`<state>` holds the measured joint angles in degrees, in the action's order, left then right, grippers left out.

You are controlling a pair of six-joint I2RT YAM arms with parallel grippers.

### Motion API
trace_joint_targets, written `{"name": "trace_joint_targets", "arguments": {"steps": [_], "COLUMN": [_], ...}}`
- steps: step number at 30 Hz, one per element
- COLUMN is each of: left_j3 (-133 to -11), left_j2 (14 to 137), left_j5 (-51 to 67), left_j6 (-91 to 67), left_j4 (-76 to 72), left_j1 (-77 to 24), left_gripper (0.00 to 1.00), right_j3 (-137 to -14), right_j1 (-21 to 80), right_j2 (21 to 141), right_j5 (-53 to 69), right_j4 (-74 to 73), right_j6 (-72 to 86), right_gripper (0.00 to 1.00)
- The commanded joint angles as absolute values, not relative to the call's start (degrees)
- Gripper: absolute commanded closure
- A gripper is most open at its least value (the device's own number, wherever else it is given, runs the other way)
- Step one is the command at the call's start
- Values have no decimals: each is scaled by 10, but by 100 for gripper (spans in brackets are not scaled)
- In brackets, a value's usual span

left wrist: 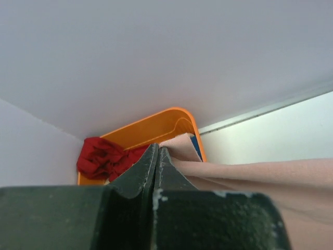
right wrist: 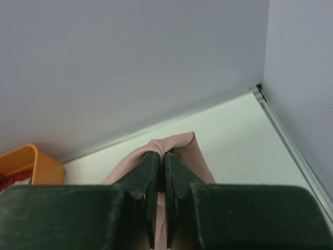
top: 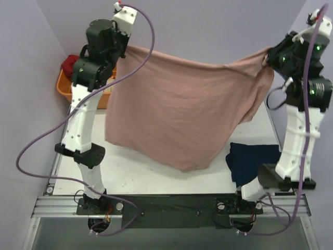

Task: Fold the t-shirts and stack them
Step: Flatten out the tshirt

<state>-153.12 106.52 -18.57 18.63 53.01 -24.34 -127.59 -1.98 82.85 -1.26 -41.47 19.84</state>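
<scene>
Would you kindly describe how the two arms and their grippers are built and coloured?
The left arm and right arm alternate white link shells with black joint housings. A purple cable loops along each, and green lights glow on the right arm. The left gripper and right gripper have dark, matte, tapering fingers with scuffed edges.

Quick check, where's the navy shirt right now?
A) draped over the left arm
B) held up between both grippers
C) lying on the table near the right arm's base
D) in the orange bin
C: the navy t-shirt lies on the table beside the right arm's base. The cloth stretched between the left gripper and the right gripper is the pink t-shirt.
</scene>
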Motion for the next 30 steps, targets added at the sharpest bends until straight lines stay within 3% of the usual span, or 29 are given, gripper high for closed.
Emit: {"name": "trace_joint_targets", "arguments": {"steps": [1, 6, 15, 21, 30], "left_j3": [-1580, -1600, -1530, -1419, -997], "left_j2": [1119, 1129, 1101, 1070, 947], "left_j5": [-226, -238, -195, -170, -141], "left_j6": [230, 265, 251, 229, 232], "left_j4": [362, 275, 332, 423, 526], "left_j1": [-242, -238, -231, -217, -203], "left_gripper": [100, 100, 100, 100, 100], "right_j3": [-1424, -1430, -1377, -1113, -621], "right_j1": [-54, -89, -166, -150, 22], "right_j2": [945, 952, 896, 787, 588], "right_j5": [32, 56, 105, 163, 160], "right_j4": [-299, -175, -170, -214, -331], "right_j6": [228, 278, 279, 255, 271], "right_gripper": [100, 100, 100, 100, 100]}}
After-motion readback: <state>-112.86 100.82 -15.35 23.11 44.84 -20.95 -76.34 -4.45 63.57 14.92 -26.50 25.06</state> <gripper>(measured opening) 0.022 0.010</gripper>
